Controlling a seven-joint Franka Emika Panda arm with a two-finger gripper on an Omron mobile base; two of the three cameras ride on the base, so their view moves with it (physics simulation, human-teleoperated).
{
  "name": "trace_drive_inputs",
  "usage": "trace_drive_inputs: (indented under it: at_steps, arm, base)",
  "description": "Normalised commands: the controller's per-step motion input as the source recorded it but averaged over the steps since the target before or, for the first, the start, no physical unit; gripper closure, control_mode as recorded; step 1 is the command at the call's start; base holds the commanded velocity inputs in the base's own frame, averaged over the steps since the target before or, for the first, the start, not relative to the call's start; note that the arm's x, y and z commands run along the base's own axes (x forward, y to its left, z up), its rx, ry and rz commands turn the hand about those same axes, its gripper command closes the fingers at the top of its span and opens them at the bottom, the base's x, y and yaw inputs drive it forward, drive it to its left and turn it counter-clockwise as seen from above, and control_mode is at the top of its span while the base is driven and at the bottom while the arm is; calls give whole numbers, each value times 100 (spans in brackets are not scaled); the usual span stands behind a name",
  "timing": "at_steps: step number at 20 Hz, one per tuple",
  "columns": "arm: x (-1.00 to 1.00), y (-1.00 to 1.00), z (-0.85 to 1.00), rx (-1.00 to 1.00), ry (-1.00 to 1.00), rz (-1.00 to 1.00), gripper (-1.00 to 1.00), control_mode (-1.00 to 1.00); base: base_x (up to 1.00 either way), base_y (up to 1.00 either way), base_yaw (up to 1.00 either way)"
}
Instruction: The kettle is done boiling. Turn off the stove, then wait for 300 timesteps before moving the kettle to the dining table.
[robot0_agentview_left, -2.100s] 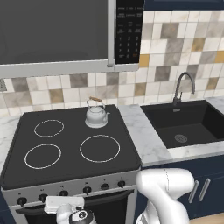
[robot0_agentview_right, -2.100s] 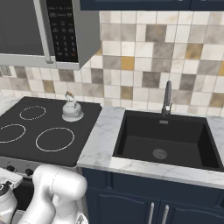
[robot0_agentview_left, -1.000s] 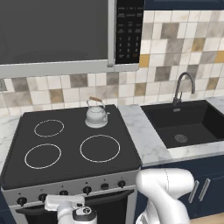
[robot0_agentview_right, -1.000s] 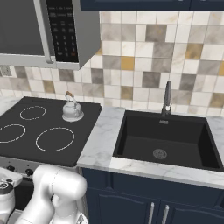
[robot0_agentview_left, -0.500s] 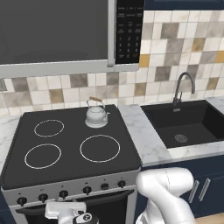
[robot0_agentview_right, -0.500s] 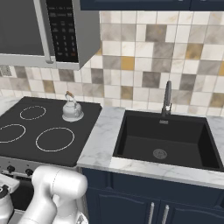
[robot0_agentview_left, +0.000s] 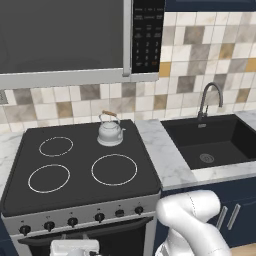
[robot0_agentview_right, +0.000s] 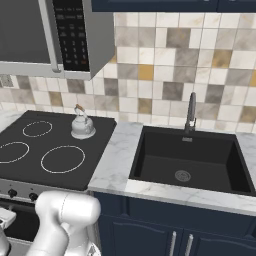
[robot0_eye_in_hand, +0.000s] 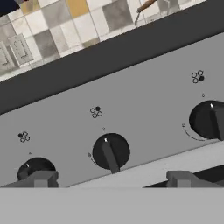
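**Desk:** What is changing against the pictures from a second ago?

**Photographer:** Very little. The stove (robot0_agentview_left: 80, 192) and the kettle (robot0_agentview_left: 110, 133) are sitting where they were, and both base cameras are holding the same framing. Only the robot's hand is shifting: in the left base view it is showing lower at the bottom edge, below the front panel, than it was a second ago.

**Desk:** Count things for me, biggest first.

**Photographer:** One stove, its black glass carrying three bare white rings with the kettle covering the back-right spot. One microwave (robot0_agentview_left: 65, 40) is hanging above it. One dark sink (robot0_agentview_right: 187, 160) with one faucet (robot0_agentview_right: 190, 112) is lying to the right, set in the marble counter (robot0_agentview_left: 160, 155). One kettle. In the hand view, three black knobs are lining up along the steel panel: left knob (robot0_eye_in_hand: 36, 168), middle knob (robot0_eye_in_hand: 110, 152) and right knob (robot0_eye_in_hand: 208, 119).

**Desk:** Where is the kettle, and how is it standing?

**Photographer:** It is resting on the back-right burner, near the tiled wall and just beside the counter's edge. It is standing upright, long axis vertical, with the brown handle arching over the lid. The spout is too small to say which way it is pointing.

**Desk:** And the pincer?

**Photographer:** The gripper (robot0_eye_in_hand: 113, 179) is facing the panel with its fingertips (robot0_eye_in_hand: 41, 178) spread wide and holding nothing. The middle knob is lying between them and apart from both.
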Motion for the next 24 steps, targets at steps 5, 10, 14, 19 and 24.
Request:
trace_drive_inputs:
  at_steps: [5,10,14,19,24]
  arm:
    - [-27,4,48,0,0,0,-100,-100]
    - [-21,1,70,0,0,0,-100,-100]
    - [-22,0,77,0,0,0,-100,-100]
    - [-21,0,75,0,0,0,-100,-100]
    - [-26,0,73,0,0,0,-100,-100]
  base:
    - [0,0,0]
    - [0,0,0]
    - [0,0,0]
    - [0,0,0]
    - [0,0,0]
